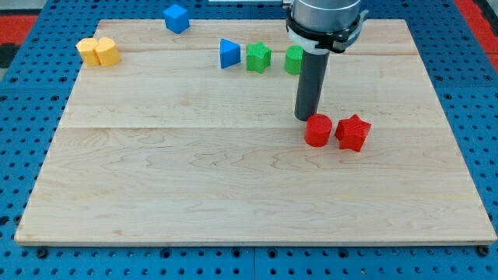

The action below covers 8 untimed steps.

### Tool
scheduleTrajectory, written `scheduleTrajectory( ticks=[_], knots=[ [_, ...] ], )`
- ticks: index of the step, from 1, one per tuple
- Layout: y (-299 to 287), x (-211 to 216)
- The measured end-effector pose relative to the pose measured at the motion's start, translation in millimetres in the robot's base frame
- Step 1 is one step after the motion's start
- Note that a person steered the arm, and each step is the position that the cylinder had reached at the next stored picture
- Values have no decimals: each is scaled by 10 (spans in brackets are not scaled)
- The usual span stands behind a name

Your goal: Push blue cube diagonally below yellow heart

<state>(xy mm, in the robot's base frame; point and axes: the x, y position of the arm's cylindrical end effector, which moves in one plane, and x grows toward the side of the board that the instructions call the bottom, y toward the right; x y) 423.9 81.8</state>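
Observation:
The blue cube (177, 17) sits near the top edge of the wooden board, left of centre. The yellow heart (97, 51) lies at the board's upper left, down and to the left of the cube. My tip (305, 118) is at the end of the dark rod right of centre, far to the right of and below the blue cube. It stands just up and left of a red cylinder (317, 130), close to it.
A blue triangular block (229, 54), a green star (258, 57) and a green block (293, 60) partly hidden by the rod form a row near the top. A red star (352, 131) lies beside the red cylinder. The wooden board (233, 194) rests on a blue pegboard.

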Motion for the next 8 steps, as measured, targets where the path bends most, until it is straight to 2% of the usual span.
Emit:
scheduleTrajectory(
  ticks=[2,3,4,6,8],
  knots=[
    [-153,-9],
    [-851,-299],
    [-1865,-556],
    [-3858,-719],
    [-3867,-748]
  ],
)
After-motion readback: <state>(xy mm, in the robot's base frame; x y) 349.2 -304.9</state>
